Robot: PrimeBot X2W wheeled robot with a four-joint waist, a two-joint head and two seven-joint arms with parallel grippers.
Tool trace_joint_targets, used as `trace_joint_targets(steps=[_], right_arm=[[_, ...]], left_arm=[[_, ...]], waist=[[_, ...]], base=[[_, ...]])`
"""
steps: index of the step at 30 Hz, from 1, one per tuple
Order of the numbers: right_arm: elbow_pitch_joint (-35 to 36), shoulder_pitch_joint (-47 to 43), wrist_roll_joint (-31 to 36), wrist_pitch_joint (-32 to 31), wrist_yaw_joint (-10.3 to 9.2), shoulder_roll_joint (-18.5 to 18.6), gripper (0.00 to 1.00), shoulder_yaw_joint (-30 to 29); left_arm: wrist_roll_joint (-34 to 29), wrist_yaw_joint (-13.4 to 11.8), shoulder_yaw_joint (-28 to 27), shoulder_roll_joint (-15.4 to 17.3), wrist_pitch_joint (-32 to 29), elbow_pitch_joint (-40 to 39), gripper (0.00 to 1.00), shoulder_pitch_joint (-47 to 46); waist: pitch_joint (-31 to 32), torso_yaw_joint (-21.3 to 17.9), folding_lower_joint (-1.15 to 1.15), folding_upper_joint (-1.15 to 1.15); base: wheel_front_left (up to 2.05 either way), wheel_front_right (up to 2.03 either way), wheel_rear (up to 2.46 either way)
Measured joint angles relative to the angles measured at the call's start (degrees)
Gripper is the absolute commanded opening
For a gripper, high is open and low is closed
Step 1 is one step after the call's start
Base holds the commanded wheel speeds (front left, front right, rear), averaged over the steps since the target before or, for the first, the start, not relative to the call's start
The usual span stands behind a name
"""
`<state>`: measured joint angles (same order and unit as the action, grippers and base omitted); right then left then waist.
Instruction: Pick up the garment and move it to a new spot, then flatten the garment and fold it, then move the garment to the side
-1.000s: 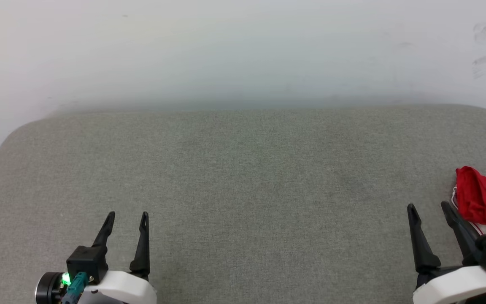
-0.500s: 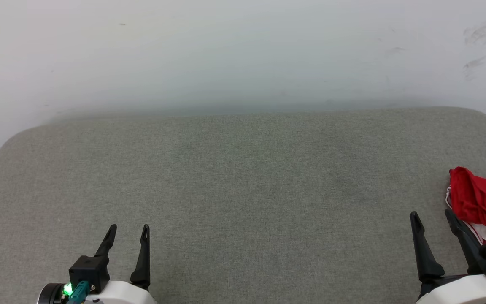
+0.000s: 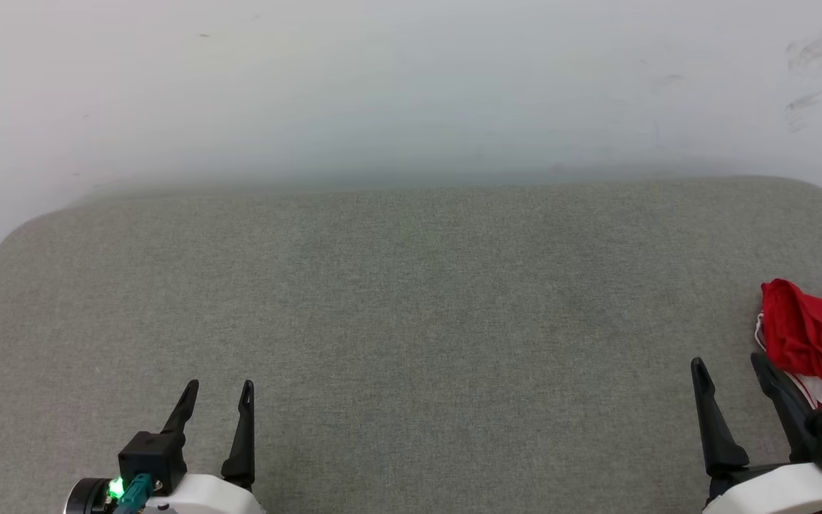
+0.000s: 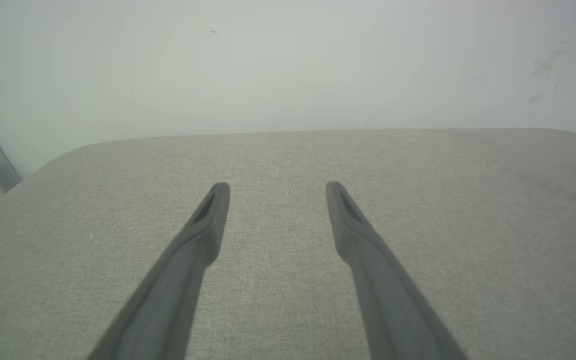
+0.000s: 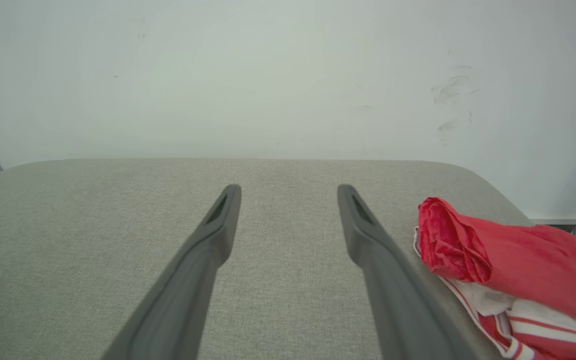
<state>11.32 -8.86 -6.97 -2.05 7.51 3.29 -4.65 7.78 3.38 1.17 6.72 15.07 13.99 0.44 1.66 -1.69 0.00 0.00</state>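
Two tools, both mine, sit low over a table (image 3: 411,300) covered in grey woven fabric, with a plain pale wall (image 3: 411,86) behind it. At the lower left of the head view is my left tool (image 3: 218,387), its two long dark fingers (image 4: 203,235) spread apart with nothing between them and only bare fabric beneath. At the lower right is my right tool (image 3: 729,360), its fingers likewise spread wide and empty. A small red shirt, the garment (image 3: 810,332), lies bunched near the table's right edge, just beside the outer finger of my right tool and well apart from my left one. Whether that finger touches the cloth I cannot tell. In the right wrist view the red body is rolled into a thick lump nearest the fingers, with white cloth and red-and-white striped trim (image 5: 533,327) spilling out beneath it. It is not spread flat, and whether it is a loose heap or a rough fold I cannot say. A bundle at the side like this would suit either a shirt waiting to be carried toward the middle or one already folded and set aside, so I judge the step no further. As for handling, the cloth looks soft and layered. Any grip on it would do best to close low on the thick rolled part and take several layers at once, since a pinch on the trim alone would likely let the rest drag or unroll.
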Motion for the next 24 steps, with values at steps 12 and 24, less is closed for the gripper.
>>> trace_joint_targets(steps=[12,24], right_arm=[[-3.52,-0.52,-4.52,-0.03,0.00,-0.08,0.00,0.26],[-7.13,1.58,-18.07,-0.29,0.00,0.07,0.00,0.47]], left_arm=[[4.16,0.22,-0.59,-0.70,-2.07,2.98,0.00,1.32],[17.24,0.69,-1.52,-1.31,-4.91,2.47,0.00,0.65]], waist=[[-0.26,0.07,0.00,0.00],[-0.42,0.23,0.00,0.00]], base=[[0.00,0.00,0.00],[0.00,0.00,0.00]])
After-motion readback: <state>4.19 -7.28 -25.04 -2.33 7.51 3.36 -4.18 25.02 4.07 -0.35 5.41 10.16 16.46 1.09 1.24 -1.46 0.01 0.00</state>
